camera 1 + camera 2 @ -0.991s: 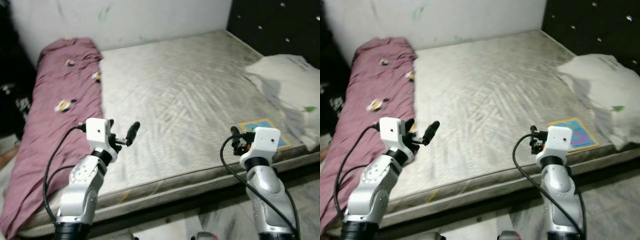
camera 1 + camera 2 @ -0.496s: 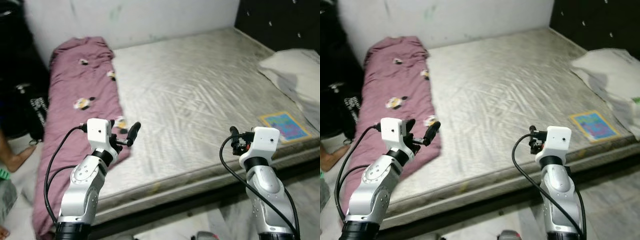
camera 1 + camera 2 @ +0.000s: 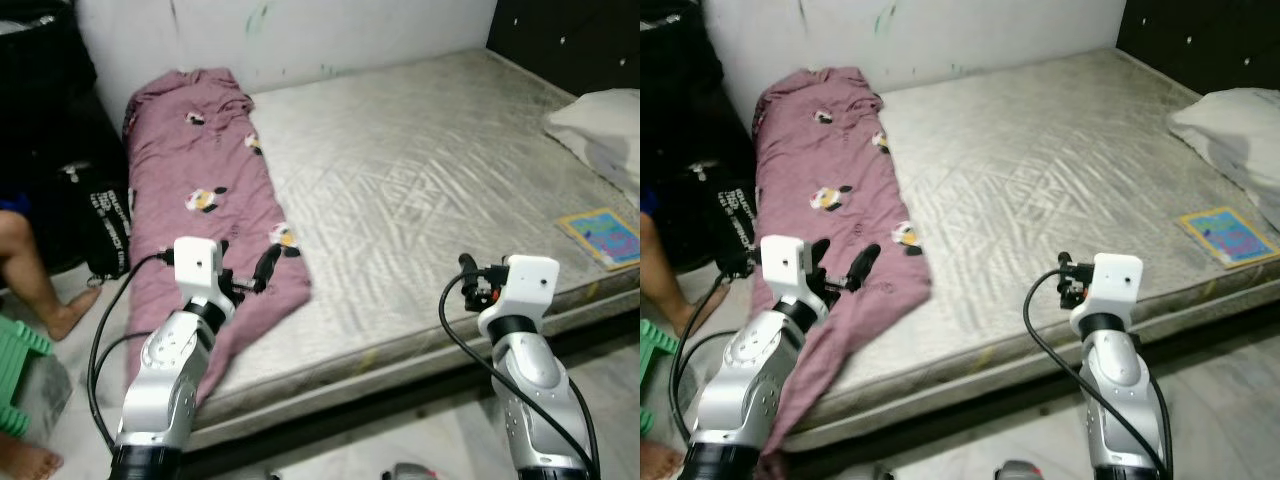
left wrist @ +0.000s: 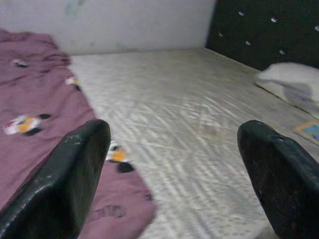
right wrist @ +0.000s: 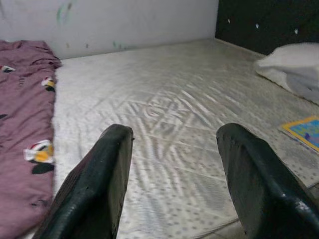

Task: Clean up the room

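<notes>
A maroon blanket [image 3: 215,190] with small flower prints lies along the left side of a bare grey mattress [image 3: 420,170], its near end hanging over the mattress edge. My left gripper [image 3: 262,268] is held up in front of that near end, open and empty, apart from the cloth; the left wrist view looks over the blanket [image 4: 35,114]. My right gripper [image 3: 470,280] hovers before the mattress's front edge, open and empty, with the mattress [image 5: 169,109] ahead of it.
A white pillow [image 3: 600,120] and a colourful flat sheet [image 3: 603,236] lie at the mattress's right side. A person's leg [image 3: 30,270], a green stool [image 3: 20,370] and a black bag [image 3: 100,215] are on the left. A black headboard [image 3: 560,40] stands at the far right.
The camera has swung left, so the bed has slid right in view and the person's leg, stool and bag have come in. Both arms hold the same pose.
</notes>
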Available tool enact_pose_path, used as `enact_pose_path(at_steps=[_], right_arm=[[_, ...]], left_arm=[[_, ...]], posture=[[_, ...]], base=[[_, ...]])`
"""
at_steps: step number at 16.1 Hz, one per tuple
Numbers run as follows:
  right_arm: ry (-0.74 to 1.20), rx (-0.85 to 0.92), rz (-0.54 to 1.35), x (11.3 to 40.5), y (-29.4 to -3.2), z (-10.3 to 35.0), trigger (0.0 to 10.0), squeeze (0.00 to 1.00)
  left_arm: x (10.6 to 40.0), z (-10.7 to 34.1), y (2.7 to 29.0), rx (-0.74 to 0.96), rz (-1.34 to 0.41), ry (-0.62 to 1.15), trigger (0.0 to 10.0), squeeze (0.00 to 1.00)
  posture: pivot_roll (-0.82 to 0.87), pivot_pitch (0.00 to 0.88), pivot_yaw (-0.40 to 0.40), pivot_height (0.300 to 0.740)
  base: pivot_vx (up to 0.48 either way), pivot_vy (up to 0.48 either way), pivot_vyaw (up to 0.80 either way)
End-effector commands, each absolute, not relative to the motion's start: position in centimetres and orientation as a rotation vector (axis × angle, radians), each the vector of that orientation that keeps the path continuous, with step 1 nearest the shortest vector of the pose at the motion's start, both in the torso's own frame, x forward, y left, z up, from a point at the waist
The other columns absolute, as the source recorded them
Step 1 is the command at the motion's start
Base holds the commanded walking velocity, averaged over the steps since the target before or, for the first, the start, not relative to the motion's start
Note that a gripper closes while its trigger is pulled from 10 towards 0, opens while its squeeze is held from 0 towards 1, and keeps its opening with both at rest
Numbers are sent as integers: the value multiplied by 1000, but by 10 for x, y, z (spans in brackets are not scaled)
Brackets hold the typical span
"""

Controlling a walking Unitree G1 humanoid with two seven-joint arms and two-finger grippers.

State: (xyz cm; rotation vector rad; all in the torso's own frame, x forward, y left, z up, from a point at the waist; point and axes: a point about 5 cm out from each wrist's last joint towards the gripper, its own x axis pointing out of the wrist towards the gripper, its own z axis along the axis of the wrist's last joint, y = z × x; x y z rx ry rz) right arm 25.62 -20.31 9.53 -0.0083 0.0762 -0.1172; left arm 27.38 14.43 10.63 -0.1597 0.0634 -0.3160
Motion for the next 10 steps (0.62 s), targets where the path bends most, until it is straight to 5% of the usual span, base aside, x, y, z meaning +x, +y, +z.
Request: enact_pose_path(at_steps=[1, 10], right_arm=[[42, 4, -73, 260, -192, 103, 10000, 0], [42, 1, -72, 261, -192, 103, 10000, 0]], left_arm=[[273, 106, 158, -125, -266, 61, 10000, 0], [272, 107, 157, -125, -281, 57, 10000, 0]], posture=[[-88, 0, 66, 740], [-88, 0, 65, 740]], base=[[0, 0, 613], [0, 0, 747]])
